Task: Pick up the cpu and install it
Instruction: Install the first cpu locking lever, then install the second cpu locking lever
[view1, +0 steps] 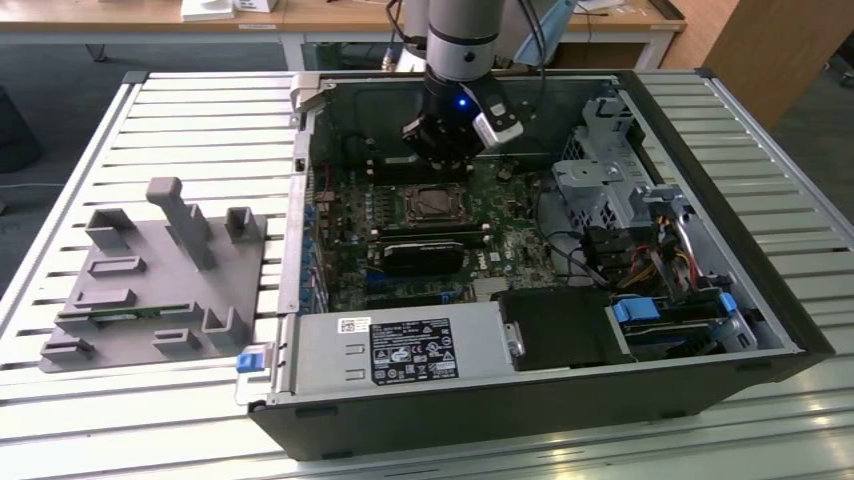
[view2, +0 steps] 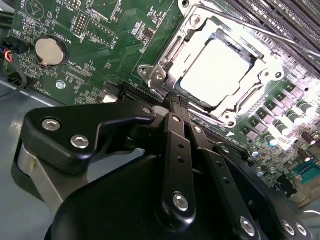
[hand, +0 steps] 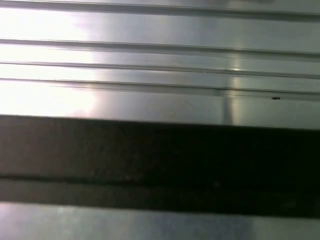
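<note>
The cpu (view2: 217, 70) lies flat inside the metal-framed socket (view2: 165, 65) on the green motherboard (view2: 100, 30), its silvery top glaring under the light. In the exterior view the socket (view1: 434, 203) sits mid-board inside the open computer case (view1: 747, 330). My gripper (view1: 447, 165) hangs just above and behind the socket, at the end of the grey arm. In the second wrist view the black fingers (view2: 176, 107) meet at their tips with nothing between them, a short way off the socket's near corner. The gripper (view2: 176, 102) is apart from the chip.
A grey fixture tray (view1: 147, 280) with upright pegs lies on the slatted table at the exterior view's left. Inside the case are a power supply (view1: 400, 350), a drive cage (view1: 601, 170), coloured cables (view1: 654, 260) and a coin battery (view2: 50, 50). The first wrist view shows metal slats (hand: 160, 55).
</note>
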